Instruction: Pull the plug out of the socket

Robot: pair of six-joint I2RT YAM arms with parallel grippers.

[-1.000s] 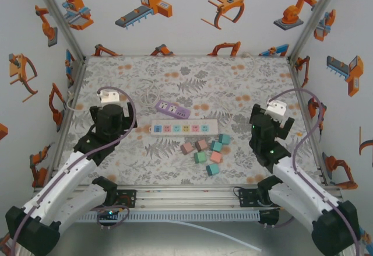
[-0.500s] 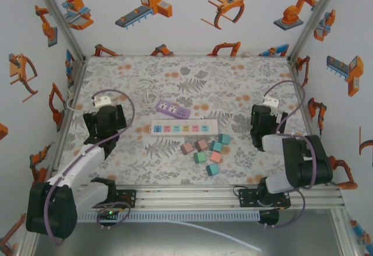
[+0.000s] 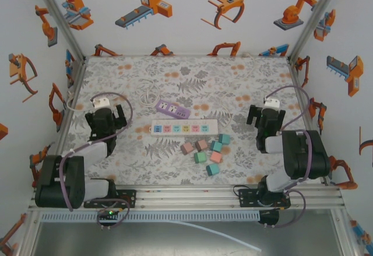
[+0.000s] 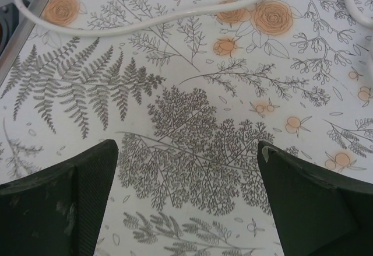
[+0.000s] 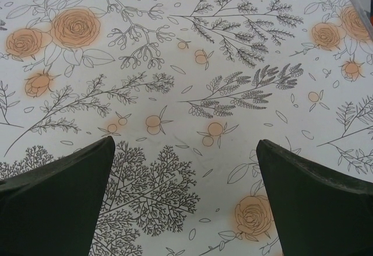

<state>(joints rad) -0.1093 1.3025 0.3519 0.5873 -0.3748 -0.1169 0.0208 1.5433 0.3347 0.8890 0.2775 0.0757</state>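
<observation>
Nearest me, both arms have folded back in the last second. They stood raised and stretched forward before; now their links lie low by the near rail, one at each side of the counter, and the end effectors have barely shifted place. The left end effector hangs close over the flowered surface with its fingers spread as wide as they go and nothing between them; the right end effector is the same, wide open and empty over bare pattern.

A little further in, between the two, loose coloured plugs lie scattered just beside the white power strip; its row of sockets looks bare from above, though I cannot be sure at this size. The purple strip lies just beyond it, tilted; I can make out no plug standing in it either.

To my eye the retreat means the pulling is done, or at least paused; neither arm is placed to take hold of anything.
</observation>
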